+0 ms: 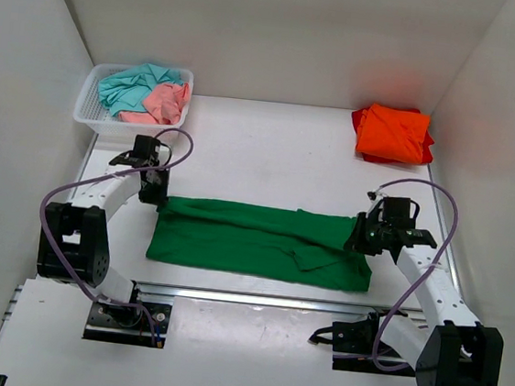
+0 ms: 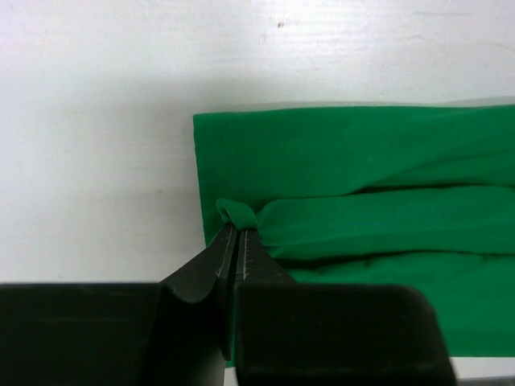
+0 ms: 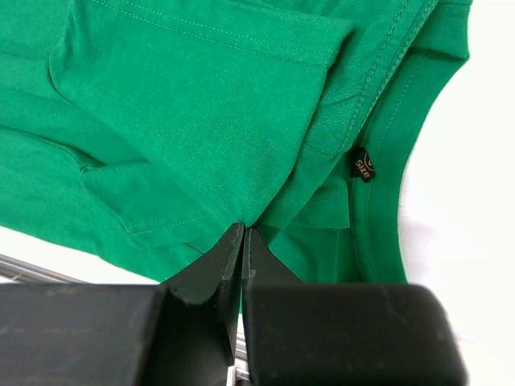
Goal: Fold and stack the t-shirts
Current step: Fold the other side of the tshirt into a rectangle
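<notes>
The green t-shirt (image 1: 262,240) lies folded lengthwise into a long band on the near middle of the table. My left gripper (image 1: 156,197) is shut on a pinch of its far left corner (image 2: 238,214). My right gripper (image 1: 360,241) is shut on the cloth at the collar end (image 3: 241,217), beside the neckline and size tag (image 3: 363,166). A folded orange t-shirt (image 1: 394,134) lies at the back right. Teal (image 1: 132,86) and pink (image 1: 162,105) t-shirts lie crumpled in the basket.
The white mesh basket (image 1: 89,113) stands at the back left corner. White walls close in the table on the left, back and right. A metal rail (image 1: 256,298) runs along the table's near edge, just below the green t-shirt.
</notes>
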Controlling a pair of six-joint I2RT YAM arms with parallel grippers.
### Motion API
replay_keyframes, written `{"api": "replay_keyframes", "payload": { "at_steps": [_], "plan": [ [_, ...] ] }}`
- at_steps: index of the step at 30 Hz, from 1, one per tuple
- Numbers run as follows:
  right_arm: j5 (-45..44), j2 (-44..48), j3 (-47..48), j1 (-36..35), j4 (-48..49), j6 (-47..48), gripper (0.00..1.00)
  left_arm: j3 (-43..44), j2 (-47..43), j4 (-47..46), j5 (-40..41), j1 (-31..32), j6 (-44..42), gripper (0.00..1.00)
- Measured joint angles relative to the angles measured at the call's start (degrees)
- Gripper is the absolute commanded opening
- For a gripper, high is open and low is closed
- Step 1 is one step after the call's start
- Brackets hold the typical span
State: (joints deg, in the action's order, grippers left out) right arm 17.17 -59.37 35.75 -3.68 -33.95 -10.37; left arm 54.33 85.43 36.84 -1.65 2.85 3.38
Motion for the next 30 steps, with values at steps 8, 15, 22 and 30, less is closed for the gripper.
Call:
{"api": "replay_keyframes", "payload": {
  "at_steps": [8, 15, 22, 30],
  "plan": [
    [-1.0, 0.0, 0.0, -0.8, -1.4, -0.6, 0.00, -1.6, -2.5, 1.2, 0.8, -0.1, 0.5, 0.35],
    [-2.1, -0.1, 1.7, -2.4, -4.4, -1.2, 0.00, -1.6, -7.0, 1.3, 2.7, -0.4, 1.1, 0.44],
    [-3.1, -2.0, 5.4, -4.1, -8.3, -2.1, 0.00, -1.5, -7.4, 1.7, 3.0, -0.5, 1.5, 0.46],
    [-3.9, -3.3, 8.0, -4.9, -15.2, -4.5, 0.17, 4.7, -4.3, 2.5, 3.0, 1.8, 1.3, 0.44]
  ]
}}
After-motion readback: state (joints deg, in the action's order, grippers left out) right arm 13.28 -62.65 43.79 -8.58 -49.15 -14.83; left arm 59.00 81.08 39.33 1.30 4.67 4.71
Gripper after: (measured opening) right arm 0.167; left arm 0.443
